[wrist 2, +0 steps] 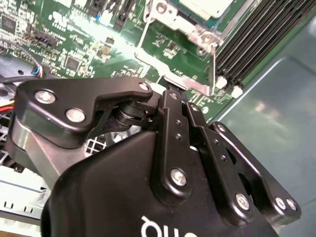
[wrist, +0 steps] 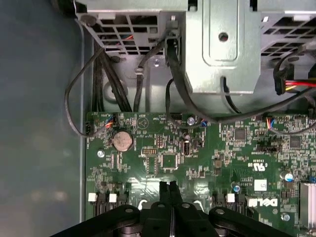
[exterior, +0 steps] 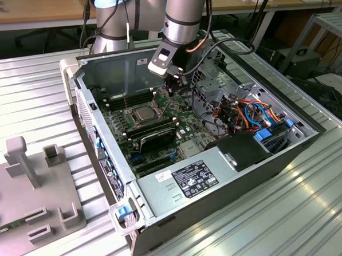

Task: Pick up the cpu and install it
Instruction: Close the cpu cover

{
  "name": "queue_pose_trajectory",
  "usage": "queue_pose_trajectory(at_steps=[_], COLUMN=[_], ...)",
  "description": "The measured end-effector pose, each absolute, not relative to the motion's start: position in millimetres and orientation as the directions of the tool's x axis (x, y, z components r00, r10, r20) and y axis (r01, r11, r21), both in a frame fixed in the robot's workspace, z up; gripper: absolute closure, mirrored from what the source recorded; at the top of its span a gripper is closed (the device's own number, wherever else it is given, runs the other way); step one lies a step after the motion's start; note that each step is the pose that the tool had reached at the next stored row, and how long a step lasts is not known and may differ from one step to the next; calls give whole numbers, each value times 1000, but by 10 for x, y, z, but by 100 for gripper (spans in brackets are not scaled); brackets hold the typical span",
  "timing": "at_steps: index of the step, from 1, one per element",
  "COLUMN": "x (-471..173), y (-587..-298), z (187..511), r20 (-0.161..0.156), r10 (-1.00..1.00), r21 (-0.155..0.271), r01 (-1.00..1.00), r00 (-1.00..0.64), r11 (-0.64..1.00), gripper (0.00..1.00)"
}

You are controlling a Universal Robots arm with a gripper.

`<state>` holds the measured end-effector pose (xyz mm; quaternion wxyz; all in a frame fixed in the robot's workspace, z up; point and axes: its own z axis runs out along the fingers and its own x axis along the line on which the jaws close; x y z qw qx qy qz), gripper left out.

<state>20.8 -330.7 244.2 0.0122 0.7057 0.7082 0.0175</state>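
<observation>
Well, we see the arm's black metal hand (exterior: 177,88) clenched, fingertips (wrist: 163,192) pressed together w/ nothing between them, hovering over the green motherboard (wrist: 207,158) in the open grey PC case (exterior: 122,67). The small flat square cpu w/ dull grey top (exterior: 143,113) sits inside the metal-framed square socket (wrist 2: 197,35), near the hand, toward the exterior view's left of it. Being square, it has no long axis; its edges run parallel to the long black memory sticks (exterior: 151,128). A white printed label (exterior: 198,178) sits on the power supply box; we leave it unread.
</observation>
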Motion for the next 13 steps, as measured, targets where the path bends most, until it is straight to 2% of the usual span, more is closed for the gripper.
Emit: queue_pose_trajectory(at_steps=[13], x=[-217], y=[-3233], z=[2442], r20=[7], r10=[1000], r21=[73], r01=[997], r00=[-4], r11=[4], gripper=[89])
